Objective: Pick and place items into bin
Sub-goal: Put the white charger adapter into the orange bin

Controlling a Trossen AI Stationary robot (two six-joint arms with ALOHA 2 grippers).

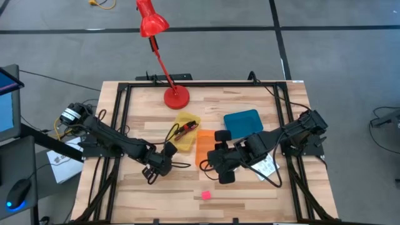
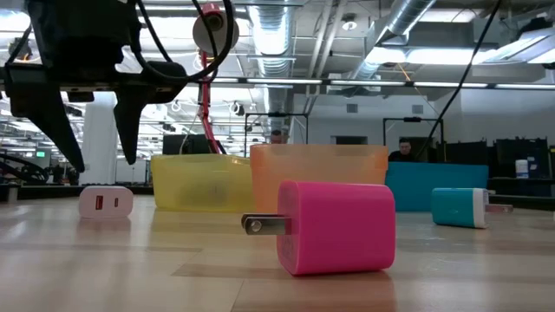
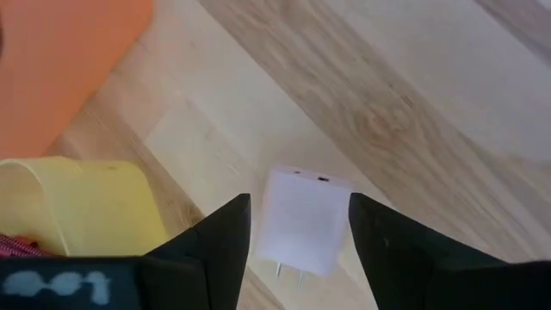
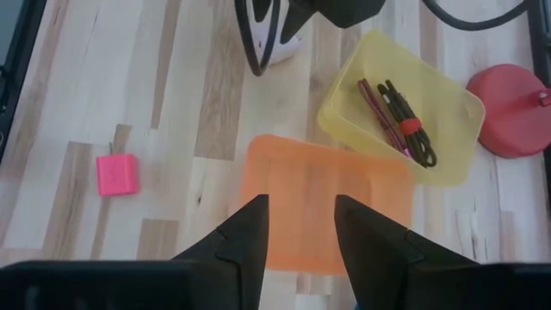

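My left gripper (image 3: 300, 200) is open over the pale pink cube (image 3: 301, 226), which lies flat on the wood with its prongs pointing back toward the wrist. One finger stands on either side of it, and in the low view the gripper (image 2: 102, 163) hangs just above the cube (image 2: 106, 201). My right gripper (image 4: 301, 200) is open and empty above the orange bin (image 4: 327, 198). The hot pink cube (image 1: 205, 195) lies on its side near the table's near edge. The blue cube (image 2: 460, 206) lies to the right. The maroon cord and the black-and-red cable bundle (image 4: 400, 116) rest inside the yellow bin (image 4: 456, 138).
A blue bin (image 1: 244, 120) sits behind the right arm, and a white printed packet (image 1: 267, 166) lies under it. A red desk lamp's base (image 1: 176, 97) stands at the far side. A black frame (image 1: 119, 119) runs round the table top. Bare wood surrounds the hot pink cube.
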